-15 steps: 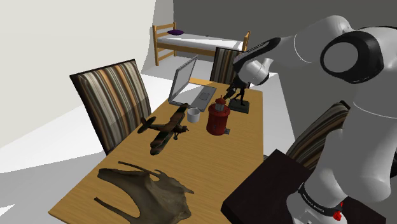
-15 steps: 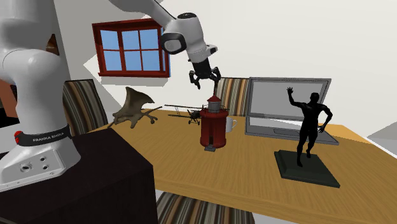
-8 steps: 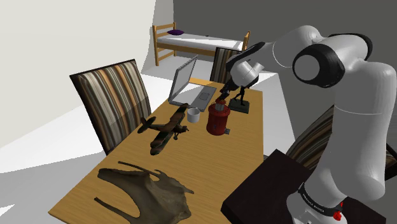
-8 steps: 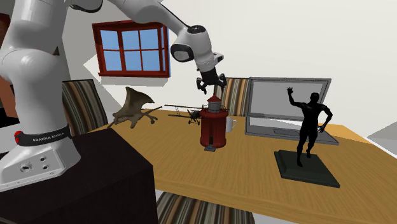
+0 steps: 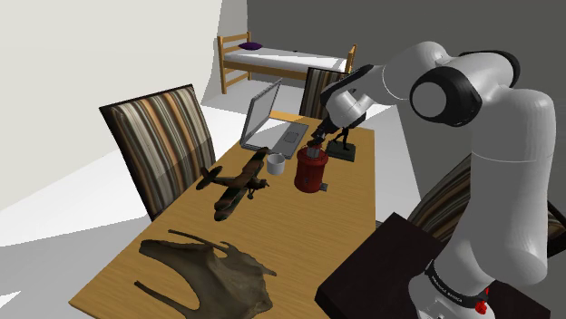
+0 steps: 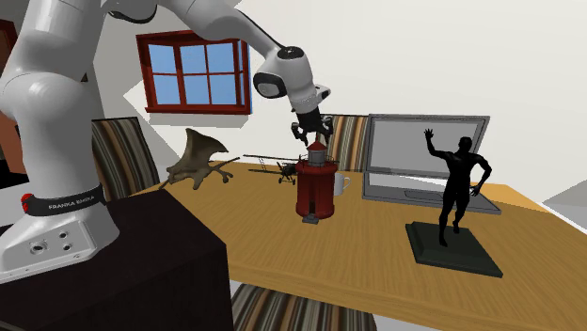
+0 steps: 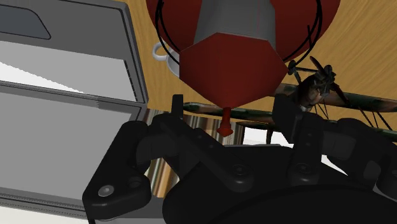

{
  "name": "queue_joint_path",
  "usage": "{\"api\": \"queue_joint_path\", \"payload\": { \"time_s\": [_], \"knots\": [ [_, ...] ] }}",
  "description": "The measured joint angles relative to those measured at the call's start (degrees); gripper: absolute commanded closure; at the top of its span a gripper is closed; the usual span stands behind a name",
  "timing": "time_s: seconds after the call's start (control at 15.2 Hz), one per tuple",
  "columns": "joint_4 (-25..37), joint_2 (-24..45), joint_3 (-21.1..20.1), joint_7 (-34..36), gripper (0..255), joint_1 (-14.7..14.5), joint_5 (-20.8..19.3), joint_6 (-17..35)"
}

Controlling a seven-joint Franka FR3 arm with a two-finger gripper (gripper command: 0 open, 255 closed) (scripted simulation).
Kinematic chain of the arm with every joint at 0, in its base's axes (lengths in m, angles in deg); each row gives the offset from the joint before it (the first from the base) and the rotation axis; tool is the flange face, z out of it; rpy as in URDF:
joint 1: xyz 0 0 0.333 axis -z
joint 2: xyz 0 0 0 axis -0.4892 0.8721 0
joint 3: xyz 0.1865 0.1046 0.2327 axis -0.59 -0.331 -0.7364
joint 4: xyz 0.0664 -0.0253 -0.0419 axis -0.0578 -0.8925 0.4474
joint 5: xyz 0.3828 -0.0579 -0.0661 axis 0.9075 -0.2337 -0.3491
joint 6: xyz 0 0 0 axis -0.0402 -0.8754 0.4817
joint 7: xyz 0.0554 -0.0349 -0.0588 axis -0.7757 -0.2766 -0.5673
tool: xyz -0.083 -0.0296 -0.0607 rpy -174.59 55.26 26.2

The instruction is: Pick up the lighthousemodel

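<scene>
The lighthouse model [image 5: 312,170] is dark red with a grey lantern band and a red pointed roof, and stands upright mid-table. In the second exterior view the lighthouse model [image 6: 317,184] sits between the stand and the laptop. My black gripper [image 5: 317,141] reaches down to it at a slant, level with the roof. Seen from the second exterior view, the gripper [image 6: 315,138] is right at the roof's tip. In the wrist view the gripper [image 7: 229,111] has the roof of the lighthouse model [image 7: 229,57] directly ahead, its small red spike centred.
An open laptop [image 5: 272,122] and a black figure statue [image 6: 456,193] stand beyond the lighthouse. A white mug [image 5: 278,165] and a model plane [image 5: 238,181] lie beside it. A brown bony sculpture [image 5: 213,272] occupies the wooden table's [image 6: 376,249] near end. Striped chairs [image 5: 163,140] flank it.
The arm has swung in and lowered: the gripper came down from above and behind the lighthouse to sit right at its roof tip. Nothing on the table has shifted.
</scene>
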Motion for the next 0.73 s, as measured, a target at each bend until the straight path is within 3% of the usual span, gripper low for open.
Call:
{"api": "queue_joint_path", "payload": {
  "time_s": [0.46,0.73],
  "knots": [
    [0.0,0.0,0.0,0.0,255,0.0,0.0,0.0],
    [-0.1,-1.2,1.0,2.3,255,-0.7,-2.6,-0.7]
  ]
}}
